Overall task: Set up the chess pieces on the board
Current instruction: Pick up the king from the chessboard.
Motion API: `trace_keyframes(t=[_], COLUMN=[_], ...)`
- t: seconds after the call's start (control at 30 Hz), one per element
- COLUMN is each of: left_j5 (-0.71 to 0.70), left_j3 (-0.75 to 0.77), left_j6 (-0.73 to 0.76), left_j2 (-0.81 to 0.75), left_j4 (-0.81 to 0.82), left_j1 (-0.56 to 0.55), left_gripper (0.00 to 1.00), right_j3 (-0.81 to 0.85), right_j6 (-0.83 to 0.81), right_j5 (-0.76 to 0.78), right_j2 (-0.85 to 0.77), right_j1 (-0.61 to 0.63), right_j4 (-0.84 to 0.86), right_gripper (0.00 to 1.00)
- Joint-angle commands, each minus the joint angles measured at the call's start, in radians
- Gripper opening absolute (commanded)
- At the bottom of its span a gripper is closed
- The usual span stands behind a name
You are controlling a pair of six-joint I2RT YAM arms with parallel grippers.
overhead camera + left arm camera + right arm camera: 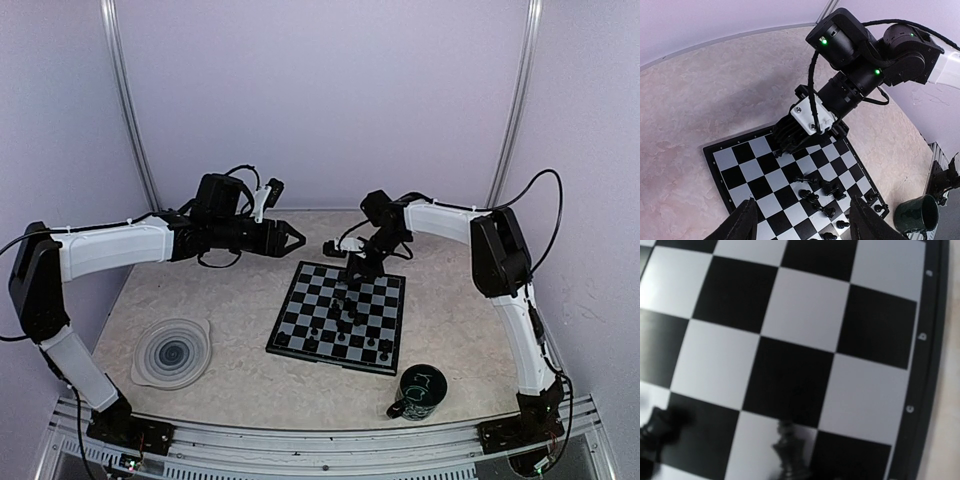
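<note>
The board point(300, 300) lies mid-table, also in the left wrist view point(747, 167) and filling the right wrist view point(805, 315). Several black chess pieces point(352, 312) lie in a heap at its middle point(826, 190); a few others stand along its near edge point(340, 340). My right gripper point(350, 290) points down low over the board's far half, its fingers point(787, 135) close together on a small black piece point(790, 452) that shows blurred. My left gripper point(297, 240) hovers open and empty beyond the board's far left corner, its fingertips point(740, 222) wide apart.
A dark green mug point(418, 392) stands near the board's near right corner, also in the left wrist view point(917, 215). A round grey spiral plate point(172, 352) lies at the near left. White walls close in the back and sides.
</note>
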Motion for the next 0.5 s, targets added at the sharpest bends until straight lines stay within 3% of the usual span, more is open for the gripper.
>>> trace_keyframes(t=[0.0,0.17,0.47], left_j5=[0.008,0.002,0.072], left_j3=[-0.004,-0.009,-0.014], left_j6=[-0.004,-0.019,-0.095], left_j2=[-0.001,0.006,0.059], left_j4=[0.015,0.025,0.088], left_j1=[-0.007,-0.006,-0.029], left_gripper=[0.63,0.63,0.61], right_j3=[-0.056,-0.150,-0.431], right_j6=[0.023,0.071,0.232], right_j5=[0.042,-0.004,-0.252], right_j2=[0.001,-0.090,-0.409], right_j1=[0.007,-0.012,-0.045], right_j4=[-0.034,0.029,0.233], right_gripper=[0.24,0.12,0.10])
